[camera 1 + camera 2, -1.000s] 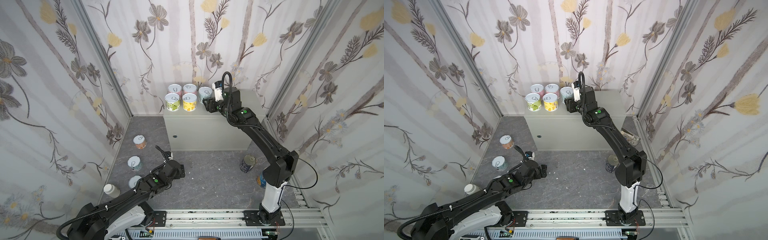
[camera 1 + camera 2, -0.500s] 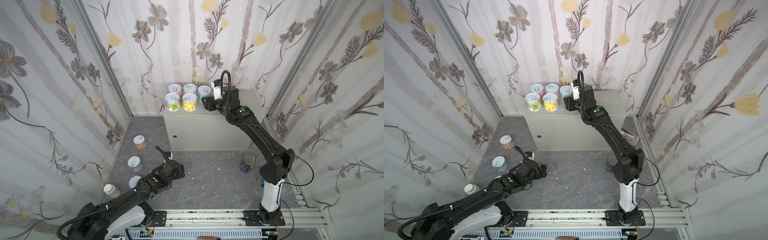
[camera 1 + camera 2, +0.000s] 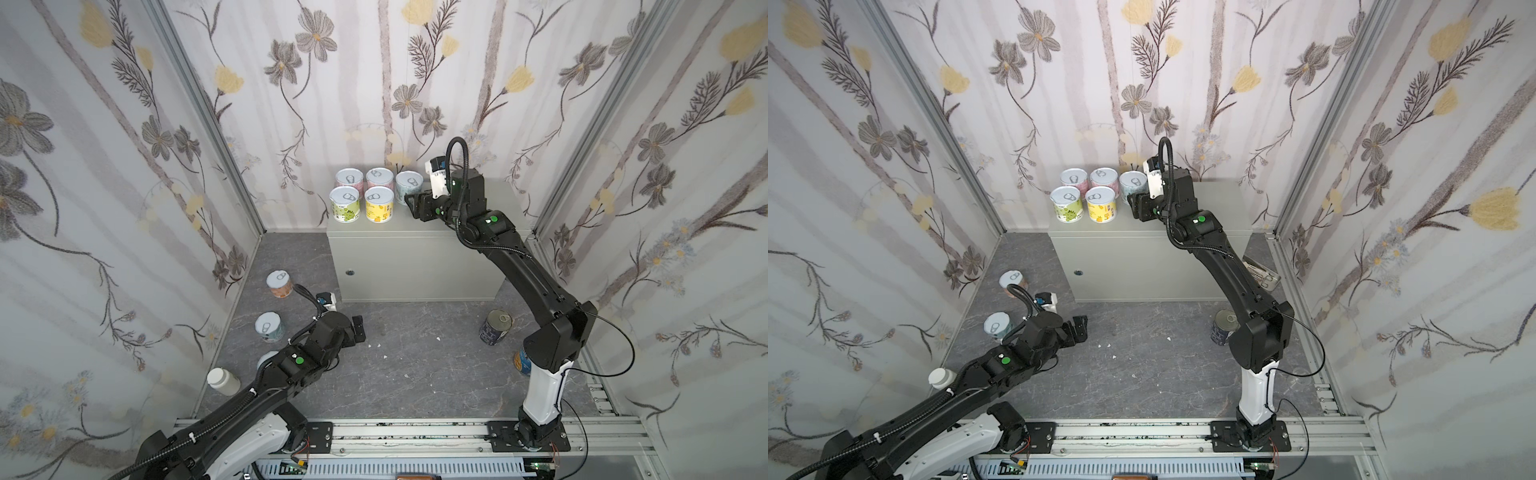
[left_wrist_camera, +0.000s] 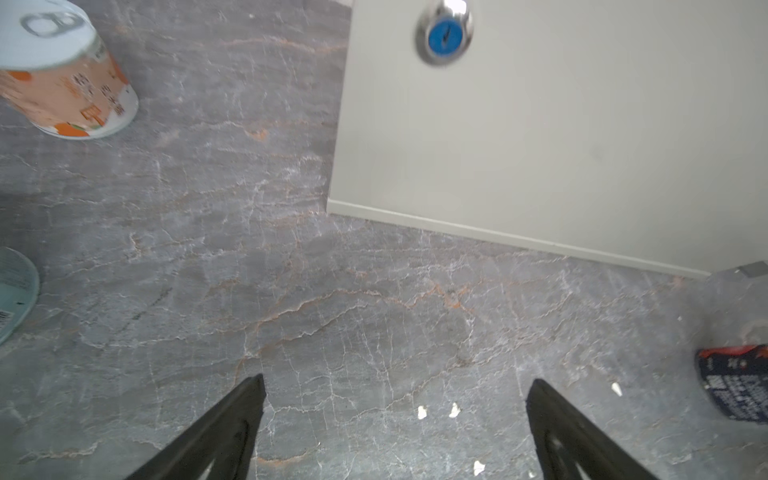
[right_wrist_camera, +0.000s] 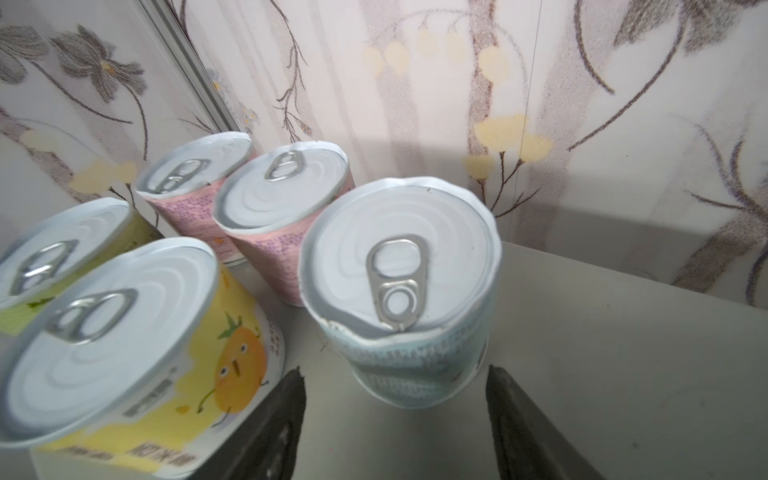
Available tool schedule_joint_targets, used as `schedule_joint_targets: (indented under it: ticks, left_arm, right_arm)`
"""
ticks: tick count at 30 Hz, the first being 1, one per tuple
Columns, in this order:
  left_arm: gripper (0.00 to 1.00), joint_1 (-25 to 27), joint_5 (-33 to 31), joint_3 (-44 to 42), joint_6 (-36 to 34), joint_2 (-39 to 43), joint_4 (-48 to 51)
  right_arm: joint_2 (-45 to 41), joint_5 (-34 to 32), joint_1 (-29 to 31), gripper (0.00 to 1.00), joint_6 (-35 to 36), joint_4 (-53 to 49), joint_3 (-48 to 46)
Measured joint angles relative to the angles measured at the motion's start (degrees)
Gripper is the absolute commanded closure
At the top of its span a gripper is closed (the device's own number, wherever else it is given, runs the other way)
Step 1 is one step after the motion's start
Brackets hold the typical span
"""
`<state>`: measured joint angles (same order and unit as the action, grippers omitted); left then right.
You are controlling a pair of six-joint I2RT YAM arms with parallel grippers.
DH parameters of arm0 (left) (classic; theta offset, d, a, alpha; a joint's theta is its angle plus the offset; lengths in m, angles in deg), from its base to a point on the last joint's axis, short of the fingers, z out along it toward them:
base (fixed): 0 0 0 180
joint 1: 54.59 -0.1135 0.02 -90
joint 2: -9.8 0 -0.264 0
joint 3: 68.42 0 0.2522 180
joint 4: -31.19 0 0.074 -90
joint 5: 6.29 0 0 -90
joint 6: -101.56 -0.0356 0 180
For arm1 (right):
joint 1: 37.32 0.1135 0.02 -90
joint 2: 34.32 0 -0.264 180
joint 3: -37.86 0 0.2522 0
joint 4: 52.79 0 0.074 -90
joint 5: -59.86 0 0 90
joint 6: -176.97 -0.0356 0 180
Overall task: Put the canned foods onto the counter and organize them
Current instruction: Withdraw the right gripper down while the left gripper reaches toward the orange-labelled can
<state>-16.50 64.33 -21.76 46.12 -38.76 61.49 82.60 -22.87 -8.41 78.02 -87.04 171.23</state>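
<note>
Five canned foods stand on the counter (image 3: 453,239) at its back left: two pink (image 3: 349,179) (image 3: 379,178), a pale blue can (image 3: 409,185) (image 5: 399,291), a green one (image 3: 344,203) and a yellow one (image 3: 378,203) (image 5: 124,332). My right gripper (image 3: 412,203) (image 5: 395,369) is open, its fingertips on either side of the pale blue can's base with a gap on each side. My left gripper (image 3: 359,328) (image 4: 395,390) hangs open over bare floor. On the floor stand an orange can (image 3: 279,284) (image 4: 62,83), a light blue can (image 3: 269,327) and a dark navy can (image 3: 495,327).
A blue can (image 3: 521,361) is half hidden behind the right arm's base. A further can (image 3: 266,358) peeks from under the left arm. A white-capped bottle (image 3: 222,380) stands at the left wall. A metal tray (image 3: 1260,274) lies right of the counter. The counter's right half is bare.
My right gripper's jaws have spread and let go of the pale blue can, which now stands free on the counter. The left arm has moved a little.
</note>
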Motion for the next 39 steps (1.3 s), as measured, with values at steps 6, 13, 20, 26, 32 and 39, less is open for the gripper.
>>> schedule_joint_targets:
  ticks: [6,13,20,26,32,39]
  left_arm:
    - [0.00,-9.2,1.2,4.2,-1.1,2.8,4.1]
    - [0.00,-24.1,5.6,10.0,-3.2,2.3,8.2]
    - [0.00,-35.8,6.9,16.0,-7.4,-6.3,9.7]
    - [0.00,-41.4,6.6,23.1,-10.4,-20.2,10.0]
    - [0.00,-43.4,6.4,32.1,-12.1,-33.7,10.2]
    - [0.00,-44.9,6.6,39.3,-13.7,-46.2,8.9]
  right_arm:
    - [-7.6,1.7,0.1,0.16,0.6,1.0,-5.4]
    - [-20.8,3.4,0.5,0.07,0.6,6.3,-20.9]
    - [-36.0,3.5,2.4,0.02,-1.2,15.0,-40.4]
    - [-47.1,3.2,4.4,0.00,-4.8,23.6,-57.1]
    - [-57.7,1.2,6.0,0.00,-7.7,29.9,-71.2]
    - [-66.0,-0.2,7.5,0.00,-10.5,34.2,-84.0]
